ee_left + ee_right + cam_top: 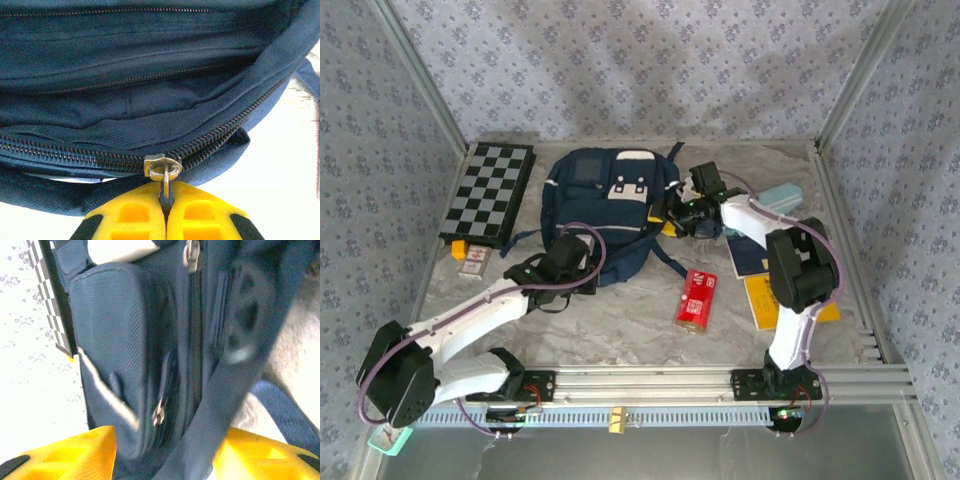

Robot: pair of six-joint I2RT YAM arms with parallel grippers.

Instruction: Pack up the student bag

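Note:
The student bag, a large navy backpack with a white front patch, lies flat in the middle of the table. My left gripper is at its near-left edge. In the left wrist view its yellow fingers are shut on the zipper pull. The metal slider sits on a zipper that is parted to its right. My right gripper is at the bag's right side. Its yellow fingers stand open, with the bag's side panel and a dark strap between them.
A folded chessboard lies left of the bag, with a small orange and white item below it. A red packet lies in front. Yellow and blue booklets and a light-blue pencil case are at the right.

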